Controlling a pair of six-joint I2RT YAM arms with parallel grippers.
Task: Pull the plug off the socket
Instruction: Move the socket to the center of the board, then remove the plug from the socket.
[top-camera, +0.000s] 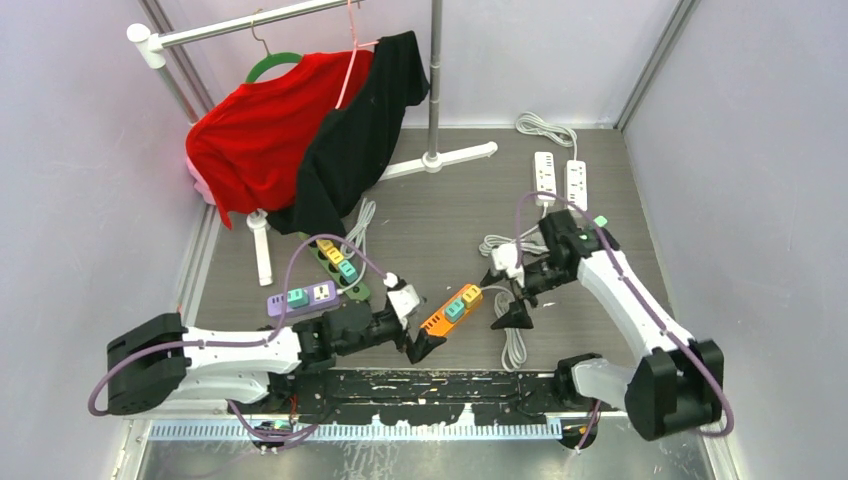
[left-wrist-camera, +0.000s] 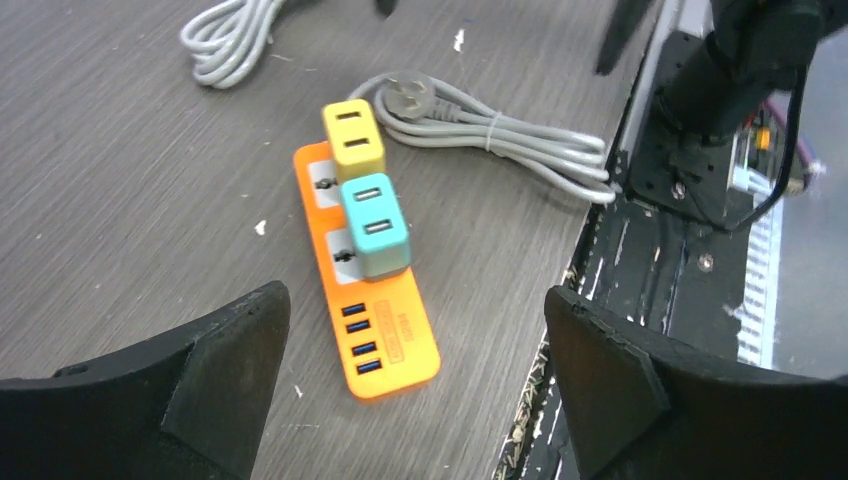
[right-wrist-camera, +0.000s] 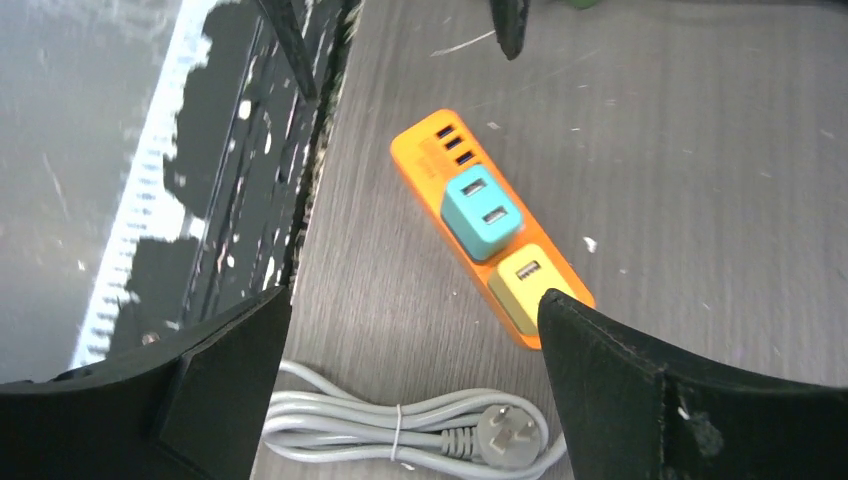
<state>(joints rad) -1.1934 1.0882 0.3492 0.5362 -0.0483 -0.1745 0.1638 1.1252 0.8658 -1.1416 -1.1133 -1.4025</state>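
An orange power strip (top-camera: 440, 320) lies on the table between my two grippers, with a teal plug (top-camera: 455, 309) and a yellow plug (top-camera: 470, 294) seated in it. In the left wrist view the strip (left-wrist-camera: 395, 340) lies ahead of the fingers, the teal plug (left-wrist-camera: 375, 225) in the middle and the yellow plug (left-wrist-camera: 353, 138) at the far end. My left gripper (left-wrist-camera: 415, 310) is open and empty just above the strip's USB end. In the right wrist view the strip (right-wrist-camera: 425, 160), teal plug (right-wrist-camera: 482, 210) and yellow plug (right-wrist-camera: 522, 283) show. My right gripper (right-wrist-camera: 415, 300) is open and empty, one finger next to the yellow plug.
A bundled grey cord with its plug (right-wrist-camera: 400, 425) lies near the right gripper. A purple strip (top-camera: 300, 297) and a green strip (top-camera: 340, 265) lie by the left arm. Two white strips (top-camera: 560, 180) lie at the back right. A clothes rack (top-camera: 300, 140) with red and black garments stands at the back left.
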